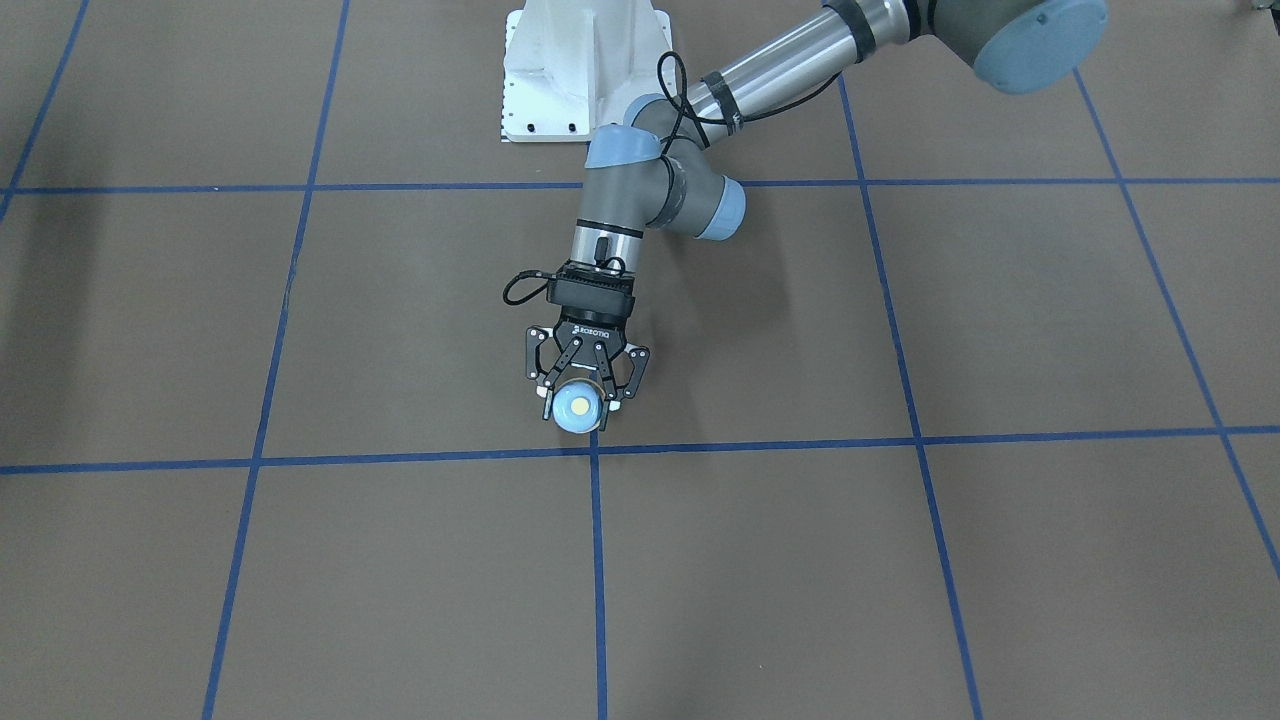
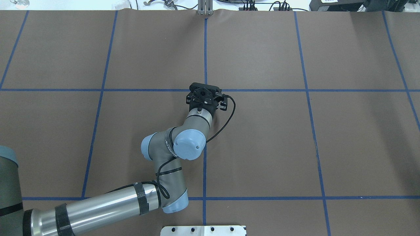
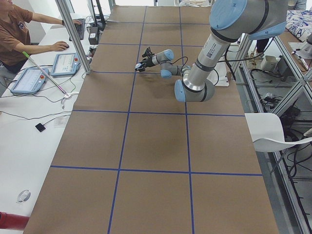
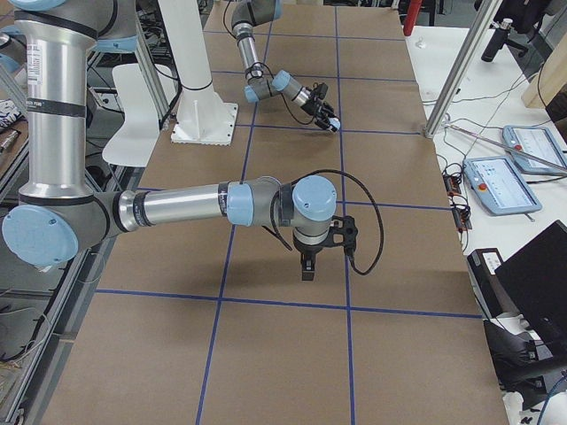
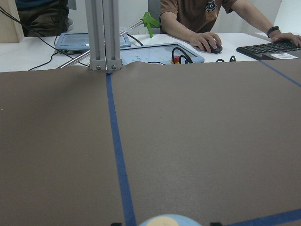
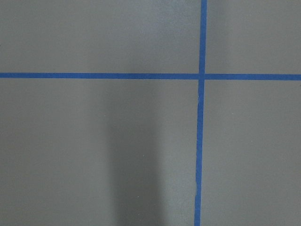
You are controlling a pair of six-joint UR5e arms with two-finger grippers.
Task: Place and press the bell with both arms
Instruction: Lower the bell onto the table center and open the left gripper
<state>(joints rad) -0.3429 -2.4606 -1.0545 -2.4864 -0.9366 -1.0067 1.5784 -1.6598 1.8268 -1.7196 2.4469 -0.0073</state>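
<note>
The light-blue bell with its cream button sits between the fingers of my left gripper, which is shut on it just behind a crossing of blue tape lines. I cannot tell whether the bell touches the table. Its top shows at the bottom edge of the left wrist view. In the overhead view the left gripper hides the bell. My right gripper shows only in the exterior right view, pointing down above the table far from the bell. It is open.
The white pedestal stands behind the left arm. An aluminium post rises at the table's far edge, with tablets and an operator's hands beyond it. Blue tape lines grid the brown table.
</note>
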